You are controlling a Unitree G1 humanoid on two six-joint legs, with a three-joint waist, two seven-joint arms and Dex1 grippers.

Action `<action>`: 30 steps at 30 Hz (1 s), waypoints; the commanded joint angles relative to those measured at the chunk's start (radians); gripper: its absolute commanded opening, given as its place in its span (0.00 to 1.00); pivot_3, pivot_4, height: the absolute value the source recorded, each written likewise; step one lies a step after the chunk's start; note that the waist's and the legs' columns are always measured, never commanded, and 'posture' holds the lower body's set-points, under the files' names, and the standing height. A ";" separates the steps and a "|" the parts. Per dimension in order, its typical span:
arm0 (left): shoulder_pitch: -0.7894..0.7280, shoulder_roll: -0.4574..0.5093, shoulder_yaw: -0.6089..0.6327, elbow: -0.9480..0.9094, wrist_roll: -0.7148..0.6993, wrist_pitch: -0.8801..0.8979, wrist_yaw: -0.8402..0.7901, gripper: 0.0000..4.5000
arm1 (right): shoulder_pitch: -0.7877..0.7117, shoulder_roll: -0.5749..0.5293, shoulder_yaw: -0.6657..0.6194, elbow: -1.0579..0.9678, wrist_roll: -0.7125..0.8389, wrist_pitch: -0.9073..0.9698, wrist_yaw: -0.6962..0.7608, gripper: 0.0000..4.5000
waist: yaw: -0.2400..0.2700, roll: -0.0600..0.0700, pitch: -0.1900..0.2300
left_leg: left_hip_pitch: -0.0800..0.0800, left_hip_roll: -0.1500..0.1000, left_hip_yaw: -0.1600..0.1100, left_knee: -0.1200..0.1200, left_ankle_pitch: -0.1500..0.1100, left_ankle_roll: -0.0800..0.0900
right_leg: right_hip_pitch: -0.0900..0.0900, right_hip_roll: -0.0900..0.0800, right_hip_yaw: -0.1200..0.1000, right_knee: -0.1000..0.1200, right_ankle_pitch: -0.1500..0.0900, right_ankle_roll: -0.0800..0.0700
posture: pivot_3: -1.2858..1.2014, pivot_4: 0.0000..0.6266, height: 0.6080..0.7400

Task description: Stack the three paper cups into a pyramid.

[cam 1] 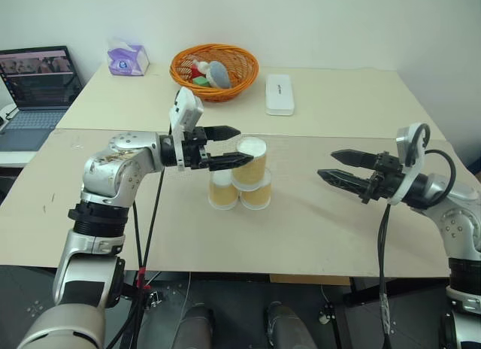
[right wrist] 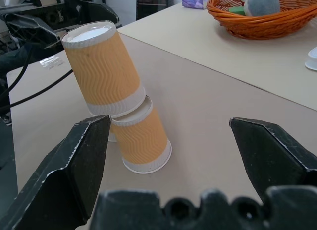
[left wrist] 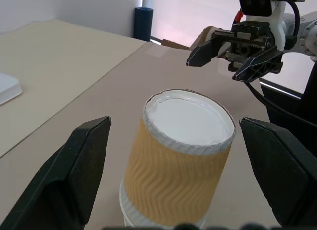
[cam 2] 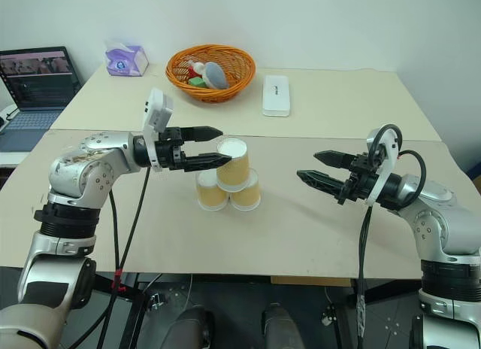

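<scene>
Your three paper cups [cam 1: 242, 180] stand mid-counter [cam 1: 323, 229] as a pyramid; the top cup [cam 1: 252, 159] sits upside down between your spread left tool [cam 1: 225, 146]. Right tool [cam 1: 338, 168] spread, empty. Cups seem light, crushable; pinch the ribbed sides gently.

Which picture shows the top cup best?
The left wrist view: the top tan paper cup sits close up, upside down, white base showing, between open fingers. The eye views show it small; the right wrist view shows it sideways atop the lower cups.
</scene>
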 commanded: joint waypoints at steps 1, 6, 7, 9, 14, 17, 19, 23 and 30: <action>-0.056 -0.015 0.046 0.009 0.008 -0.030 0.054 0.98 | -0.019 -0.013 -0.023 -0.013 0.017 -0.005 0.001 1.00 | 0.001 0.000 0.000 | 0.000 0.000 0.000 0.000 0.000 0.000 | 0.000 0.000 0.000 0.000 0.000 0.000 | 0.52 0.24 0.50; -0.132 -0.086 0.173 0.077 -0.049 -0.023 0.201 0.98 | -0.025 -0.015 -0.018 -0.005 0.008 -0.012 0.004 1.00 | 0.001 0.000 0.000 | 0.000 0.000 0.000 0.000 0.000 0.000 | 0.000 0.000 0.000 0.000 0.000 0.000 | 0.52 0.24 0.50; -0.154 -0.100 0.207 0.099 -0.056 -0.017 0.251 0.98 | -0.026 -0.016 -0.017 -0.005 0.008 -0.011 0.004 1.00 | 0.001 0.000 0.000 | 0.000 0.000 0.000 0.000 0.000 0.000 | 0.000 0.000 0.000 0.000 0.000 0.000 | 0.52 0.24 0.50; -0.171 -0.111 0.233 0.118 -0.056 -0.007 0.297 0.98 | -0.027 -0.016 -0.017 -0.004 0.008 -0.011 0.004 1.00 | 0.000 0.000 0.000 | 0.000 0.000 -0.001 0.001 0.000 0.000 | 0.000 0.000 -0.001 0.000 0.000 0.000 | 0.52 0.24 0.50; -0.003 -0.074 0.251 -0.047 -0.039 0.072 0.409 0.98 | -0.014 -0.008 -0.045 0.018 -0.046 -0.074 -0.045 1.00 | -0.007 0.001 0.000 | 0.000 0.000 -0.001 0.000 0.000 0.000 | 0.000 0.000 0.000 0.000 0.000 0.000 | 0.52 0.24 0.50; 0.141 -0.070 0.281 -0.182 -0.028 0.108 0.509 0.98 | -0.022 0.025 -0.078 0.058 -0.117 -0.144 -0.171 1.00 | -0.004 0.001 0.000 | 0.000 0.000 -0.001 0.000 0.000 -0.001 | -0.001 0.000 -0.001 0.001 0.000 0.000 | 0.52 0.24 0.50; 0.216 -0.080 0.318 -0.244 -0.032 0.119 0.573 0.98 | -0.019 0.056 -0.113 0.072 -0.137 -0.183 -0.248 1.00 | -0.001 0.001 0.000 | 0.000 0.000 -0.001 0.001 0.000 -0.001 | -0.001 -0.001 -0.001 0.002 0.000 0.000 | 0.52 0.24 0.50; 0.332 -0.145 0.425 -0.261 0.028 0.053 0.779 0.98 | 0.012 0.161 -0.200 0.101 -0.222 -0.271 -0.508 1.00 | 0.005 0.000 -0.001 | 0.000 -0.001 -0.001 0.001 0.001 -0.001 | -0.001 -0.002 -0.001 0.004 0.000 0.000 | 0.52 0.24 0.50; 0.385 -0.198 0.511 -0.257 0.052 -0.018 0.924 0.98 | 0.145 0.303 -0.208 0.037 -0.295 -0.302 -0.713 1.00 | 0.012 0.000 -0.001 | -0.001 -0.002 -0.001 0.001 0.001 -0.001 | -0.001 -0.003 -0.001 0.004 0.000 0.000 | 0.52 0.24 0.50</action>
